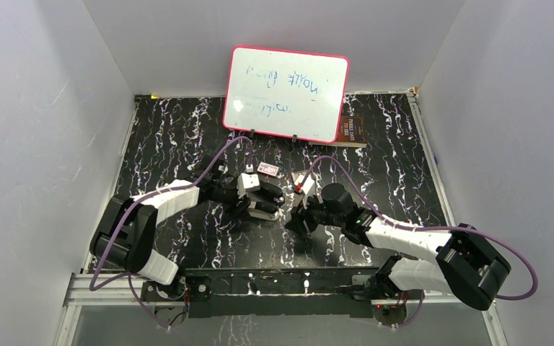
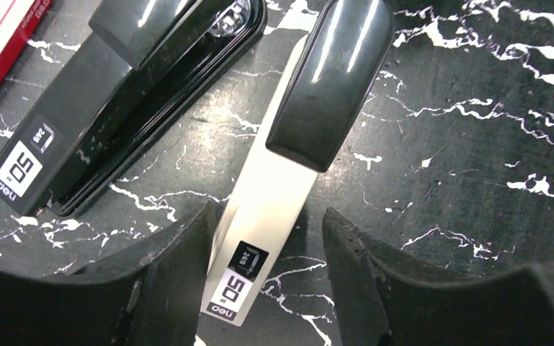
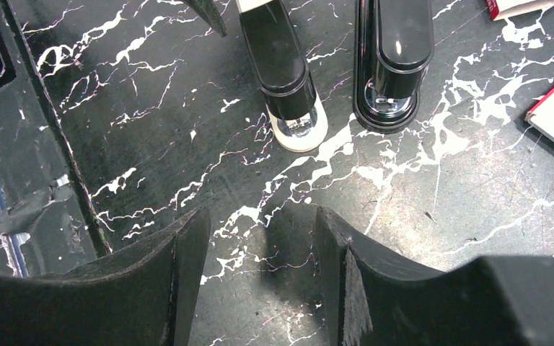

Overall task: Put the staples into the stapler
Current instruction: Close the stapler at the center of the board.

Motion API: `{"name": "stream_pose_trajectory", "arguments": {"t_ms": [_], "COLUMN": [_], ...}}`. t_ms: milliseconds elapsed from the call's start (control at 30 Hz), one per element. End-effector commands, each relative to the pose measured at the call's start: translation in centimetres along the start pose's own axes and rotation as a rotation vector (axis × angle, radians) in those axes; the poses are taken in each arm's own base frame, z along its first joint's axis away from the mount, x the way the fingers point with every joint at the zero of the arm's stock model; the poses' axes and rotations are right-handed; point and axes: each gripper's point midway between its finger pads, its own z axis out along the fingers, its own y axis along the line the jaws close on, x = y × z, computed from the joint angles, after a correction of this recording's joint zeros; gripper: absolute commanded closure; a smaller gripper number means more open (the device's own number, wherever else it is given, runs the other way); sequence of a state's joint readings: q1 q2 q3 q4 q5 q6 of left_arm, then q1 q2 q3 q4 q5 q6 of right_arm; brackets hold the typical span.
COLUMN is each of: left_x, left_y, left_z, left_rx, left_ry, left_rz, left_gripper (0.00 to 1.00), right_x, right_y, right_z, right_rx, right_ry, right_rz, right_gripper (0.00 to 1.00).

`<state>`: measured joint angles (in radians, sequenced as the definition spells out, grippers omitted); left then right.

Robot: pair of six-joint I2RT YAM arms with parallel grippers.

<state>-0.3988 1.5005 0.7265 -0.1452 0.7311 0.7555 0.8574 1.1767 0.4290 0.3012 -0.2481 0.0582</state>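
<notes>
Two staplers: open left hand [image 2: 270, 213] straddles cream stapler [image 2: 270, 176]; black stapler [image 2: 79, 122] at its ten o'clock; right hand [image 3: 261, 216] open, empty.

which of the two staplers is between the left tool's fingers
The white-bodied stapler with the black top; the all-black stapler lies beside it, outside the left tool.

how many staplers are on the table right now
2. The black stapler lies beside the white-bodied stapler, which sits between the open jaws of the left tool. More could be hidden under the arms.
</notes>
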Motion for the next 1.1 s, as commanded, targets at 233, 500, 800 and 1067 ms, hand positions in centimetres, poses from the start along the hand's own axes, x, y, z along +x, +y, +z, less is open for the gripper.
{"name": "stream_pose_trajectory", "arguments": {"t_ms": [233, 500, 800, 1067], "left_x": [1.6, 1.8, -0.3, -1.9], "left_y": [-1.6, -3.8, -2.0, -1.6], "left_z": [-1.4, -2.2, -3.7, -2.9], "left_rx": [-0.062, -0.128, -0.326, -0.442], "left_ry": [0.118, 0.102, 0.014, -0.095], "left_rz": [-0.104, -0.204, -0.385, -0.638], "left_gripper": [0.61, 0.85, 1.00, 1.00], "right_x": [-3.5, -5.4, -8.2, -11.3], "right_y": [-0.7, -1.8, -2.0, -1.9], "right_z": [-0.2, -0.7, -0.1, 0.9], "right_rx": [0.066, 0.152, 0.140, 0.116], "right_ry": [-0.135, -0.289, -0.400, -0.467], "right_rz": [0.097, 0.377, 0.664, 0.903], "right_gripper": [0.36, 0.37, 0.37, 0.36]}}
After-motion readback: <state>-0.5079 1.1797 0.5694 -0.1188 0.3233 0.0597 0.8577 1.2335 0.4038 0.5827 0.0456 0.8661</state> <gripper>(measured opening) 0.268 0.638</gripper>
